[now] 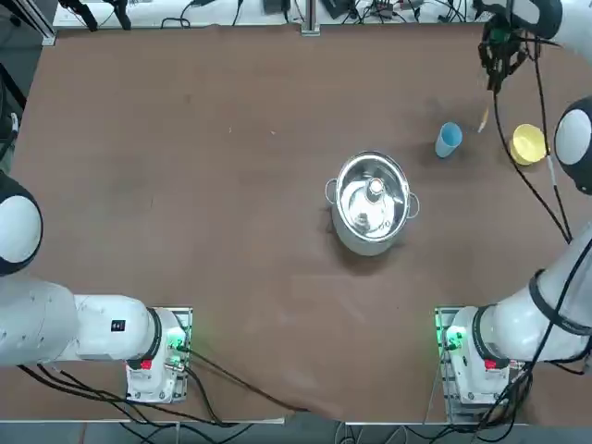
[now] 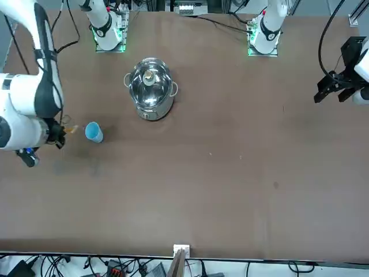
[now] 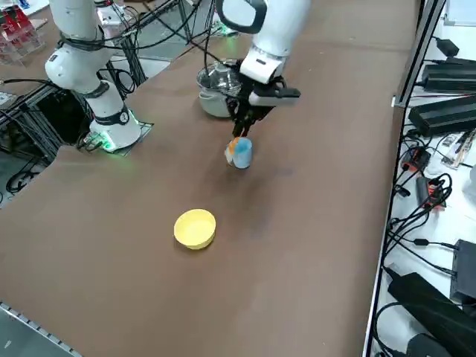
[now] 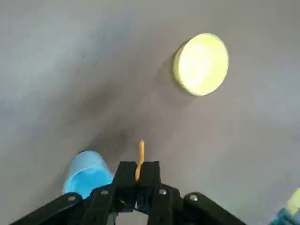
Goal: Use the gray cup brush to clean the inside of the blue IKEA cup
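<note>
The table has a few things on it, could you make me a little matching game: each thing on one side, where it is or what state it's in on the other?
Things:
1. cup brush
2. blue cup
3. yellow bowl
4. steel pot

States:
A. mid-table, shiny, two handles
B. pinched in the right gripper, above the table
C. standing upright between pot and bowl
D. nearest the table's right edge, empty

Pairs: 1-B, 2-C, 3-D, 4-A

The steel pot (image 1: 372, 203) stands near the table's (image 1: 185, 185) middle. The cup (image 1: 448, 140) stands to the pot's right and farther from the arm bases. The bowl (image 1: 528, 143) sits further right. The brush (image 1: 483, 119), held above, hangs between cup and bowl.
</note>
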Controlling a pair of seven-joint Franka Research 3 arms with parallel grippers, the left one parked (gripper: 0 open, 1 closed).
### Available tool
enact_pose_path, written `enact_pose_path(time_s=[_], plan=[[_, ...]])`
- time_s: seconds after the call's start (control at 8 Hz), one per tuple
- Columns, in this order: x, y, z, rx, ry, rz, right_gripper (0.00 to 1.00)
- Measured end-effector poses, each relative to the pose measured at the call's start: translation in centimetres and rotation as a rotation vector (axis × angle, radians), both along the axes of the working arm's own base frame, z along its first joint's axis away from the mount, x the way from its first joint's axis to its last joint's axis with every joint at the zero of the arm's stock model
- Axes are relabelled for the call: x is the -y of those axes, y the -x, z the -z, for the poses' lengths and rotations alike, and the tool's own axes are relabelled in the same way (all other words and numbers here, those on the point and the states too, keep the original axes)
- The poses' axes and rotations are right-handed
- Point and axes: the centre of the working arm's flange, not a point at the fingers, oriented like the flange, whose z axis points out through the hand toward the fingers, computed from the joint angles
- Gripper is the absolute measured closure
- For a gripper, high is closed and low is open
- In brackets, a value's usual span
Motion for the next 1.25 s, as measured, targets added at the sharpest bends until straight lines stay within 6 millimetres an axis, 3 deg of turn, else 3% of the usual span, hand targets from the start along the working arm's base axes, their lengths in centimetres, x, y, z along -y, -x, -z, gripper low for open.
enact_pose_path(time_s=[0.25,0.75,1.25], plan=[[3.2,0.4,1.2,-0.05,0.098,-0.046,0.96],[5.9,1.4,7.0,-0.111,0.27,-0.179,0.96],[8.4,2.4,10.8,-0.1,0.379,-0.262,0.96]])
